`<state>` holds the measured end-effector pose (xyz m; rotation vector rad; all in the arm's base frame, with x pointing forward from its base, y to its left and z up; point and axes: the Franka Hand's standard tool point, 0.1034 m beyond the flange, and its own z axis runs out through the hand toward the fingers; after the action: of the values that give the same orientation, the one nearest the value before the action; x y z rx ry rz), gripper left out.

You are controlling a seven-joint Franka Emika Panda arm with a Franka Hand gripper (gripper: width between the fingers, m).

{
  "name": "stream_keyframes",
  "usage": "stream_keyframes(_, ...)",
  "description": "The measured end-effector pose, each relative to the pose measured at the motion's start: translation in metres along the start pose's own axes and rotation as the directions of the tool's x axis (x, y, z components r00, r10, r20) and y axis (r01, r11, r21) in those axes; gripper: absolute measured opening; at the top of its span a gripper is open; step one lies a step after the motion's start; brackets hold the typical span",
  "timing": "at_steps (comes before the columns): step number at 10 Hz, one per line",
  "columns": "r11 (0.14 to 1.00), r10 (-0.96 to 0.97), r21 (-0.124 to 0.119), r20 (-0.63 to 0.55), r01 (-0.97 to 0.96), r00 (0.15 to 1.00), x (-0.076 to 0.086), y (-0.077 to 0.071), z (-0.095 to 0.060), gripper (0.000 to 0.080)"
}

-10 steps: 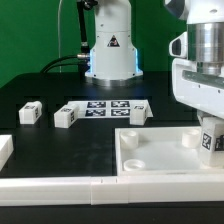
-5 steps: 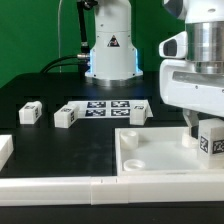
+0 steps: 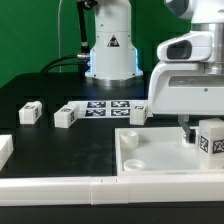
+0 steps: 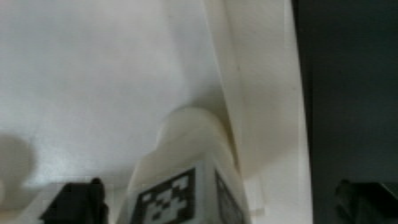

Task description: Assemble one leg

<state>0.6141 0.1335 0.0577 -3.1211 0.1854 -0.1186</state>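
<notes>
A leg (image 3: pixel 211 137), a stubby white peg with a square tag, stands upright at the near right corner of the large white panel (image 3: pixel 150 158). My gripper (image 3: pixel 197 127) hangs just above and beside it, open. In the wrist view the leg (image 4: pixel 183 175) stands between my dark fingertips (image 4: pixel 79 200) with a gap on each side, next to the panel's raised rim (image 4: pixel 254 90). Three more legs lie on the black table: two at the exterior view's left (image 3: pixel 31 113) (image 3: pixel 66 116) and one behind the panel (image 3: pixel 138 112).
The marker board (image 3: pixel 105 107) lies flat at the back middle. A long white rail (image 3: pixel 60 186) runs along the front edge, and a white block (image 3: pixel 5 150) sits at the exterior view's left. The robot base (image 3: pixel 110 50) stands behind.
My gripper has turned and opened wider. The leg stays standing at the panel's corner, now more exposed.
</notes>
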Motion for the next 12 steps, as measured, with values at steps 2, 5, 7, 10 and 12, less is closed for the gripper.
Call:
stream_keyframes(2, 0.976, -0.218, -0.022, 0.031, 0.219, 0.975, 0.0032, 0.0029, 0.0044, 0.0649)
stream_keyframes(5, 0.936, -0.349, -0.027, 0.035, 0.350, 0.937, 0.0049, 0.0055, 0.0059, 0.0426)
stream_keyframes(7, 0.943, -0.331, -0.030, 0.034, 0.332, 0.943, 0.0059, 0.0083, 0.0058, 0.0269)
stream_keyframes(10, 0.974, -0.226, -0.028, 0.030, 0.227, 0.974, 0.0056, 0.0079, 0.0060, 0.0270)
stream_keyframes(12, 0.997, 0.071, -0.024, 0.017, -0.071, 0.997, 0.0057, 0.0087, 0.0068, 0.0270)
